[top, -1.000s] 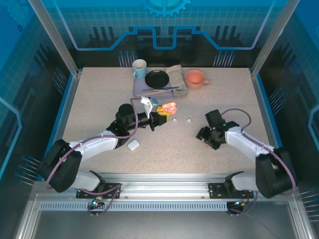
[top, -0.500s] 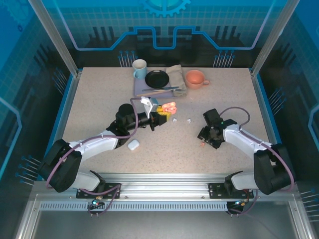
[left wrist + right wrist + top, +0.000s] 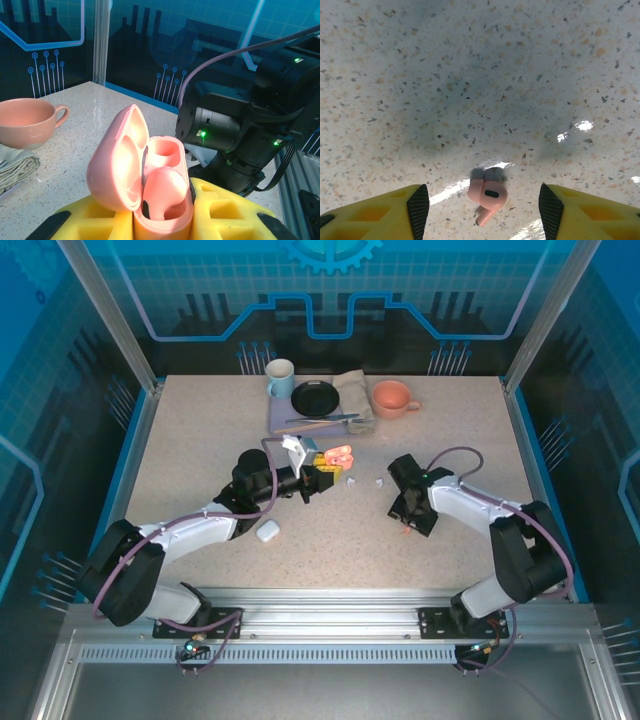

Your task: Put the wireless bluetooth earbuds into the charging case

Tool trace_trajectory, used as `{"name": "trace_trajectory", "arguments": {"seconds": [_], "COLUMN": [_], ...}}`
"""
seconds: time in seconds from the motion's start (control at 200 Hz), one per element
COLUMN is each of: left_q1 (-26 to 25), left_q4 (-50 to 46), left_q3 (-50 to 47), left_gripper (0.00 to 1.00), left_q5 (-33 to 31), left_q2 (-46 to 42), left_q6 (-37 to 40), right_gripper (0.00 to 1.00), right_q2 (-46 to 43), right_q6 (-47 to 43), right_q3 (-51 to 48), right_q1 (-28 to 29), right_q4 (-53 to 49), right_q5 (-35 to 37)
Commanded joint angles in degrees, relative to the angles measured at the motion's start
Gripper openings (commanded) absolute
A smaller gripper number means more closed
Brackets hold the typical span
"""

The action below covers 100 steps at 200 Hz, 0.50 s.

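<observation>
Tabletop: left hand clamps pink case, perhaps one earbud inside; right hand open

No lettering, brand, number or label can be read on anything here. The nearest thing to a sign is a pale blue gear emblem on the back wall, well beyond the left pincer, with circuit-style lines drawn beneath it; it carries no words.
</observation>
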Motion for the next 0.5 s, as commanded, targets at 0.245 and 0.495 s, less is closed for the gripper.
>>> {"name": "trace_trajectory", "arguments": {"seconds": [0.245,0.495], "left_q1": [1.08,1.44], "left_q4": [3.01,3.47], "left_q3": [-0.86,-1.00], "left_gripper": [0.00,0.00], "left_q5": [-0.32,-0.13], "left_q2": [-0.25,-0.01], "left_q6": [-0.01,-0.32], "right_gripper": [0.59,0.54], "right_q2": [7.41,5.14], "right_q6": [1.73,1.81], "right_q3": [4.06,1.68], "right_q1": [2.01,2.01], "right_q4": [-4.15,-4.58], "right_q5": [3.68,3.95]}}
